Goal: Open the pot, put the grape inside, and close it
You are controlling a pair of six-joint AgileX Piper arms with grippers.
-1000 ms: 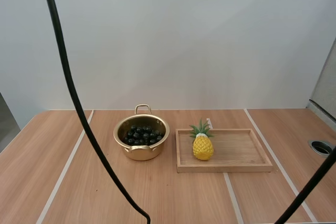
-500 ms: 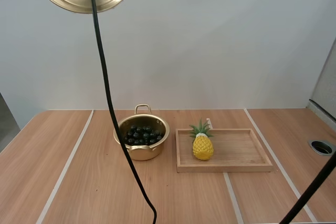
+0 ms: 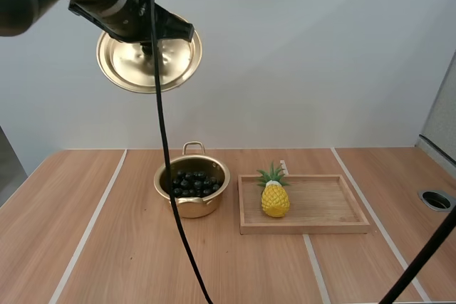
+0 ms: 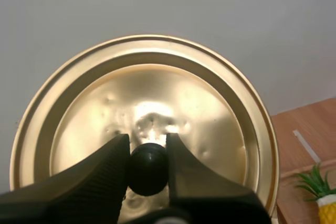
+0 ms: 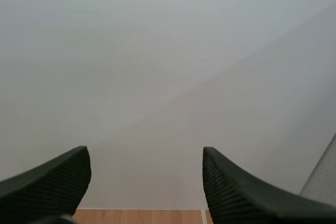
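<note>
Risk, grip: the lid (image 4: 142,124) hung from its small round knob (image 4: 147,170) alone. A smooth ball like that could turn or slip between the fingers, and the lid would then swing or drop.
Risk, seating: the lid was high above the counter (image 3: 107,247), tilted on edge and off to the side of the pot (image 3: 187,208). A descent begun without levelling and centring would likely bring the rim down on the pot's wall or handle and shove the pot.
Left tool (image 4: 147,145): narrow, both fingers pinched on the black knob, touching nothing else.
Right tool (image 5: 145,161): wide apart, empty, raised clear of the counter.
Grapes (image 3: 194,181): dark bunch lay inside the uncovered pot.
Neighbours: wooden tray (image 3: 306,228) just beside the pot, a pineapple (image 3: 275,199) lying on its side on it.
Step, judged: only the closing appeared left.
</note>
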